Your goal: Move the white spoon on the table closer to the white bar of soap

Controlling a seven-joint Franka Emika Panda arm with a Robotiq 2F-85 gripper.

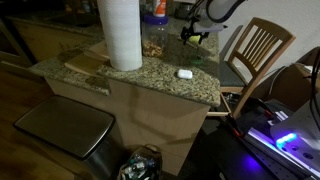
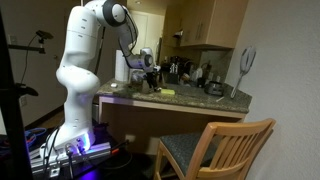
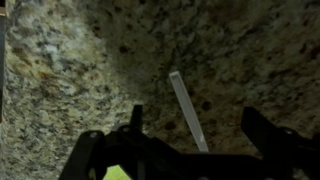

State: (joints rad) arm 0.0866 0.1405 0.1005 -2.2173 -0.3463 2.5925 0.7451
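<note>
Hovering above the desk (image 3: 60, 60), your pincer (image 3: 195, 118) is spread wide; white spoon (image 3: 185, 100) lies flat between its fingers. Near desk edge: white bar of soap (image 1: 184, 73).

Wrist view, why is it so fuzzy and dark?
The wrist view is soft and grainy, so the white spoon looks smeared, and the gripper is a black shape; in an exterior view the paper towel roll glares bright white.

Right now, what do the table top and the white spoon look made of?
Table top: smooth stone, likely granite, given its brown-grey speckle. White spoon: probably plastic, being thin, flat and evenly matte white, though the blur leaves that open.
</note>
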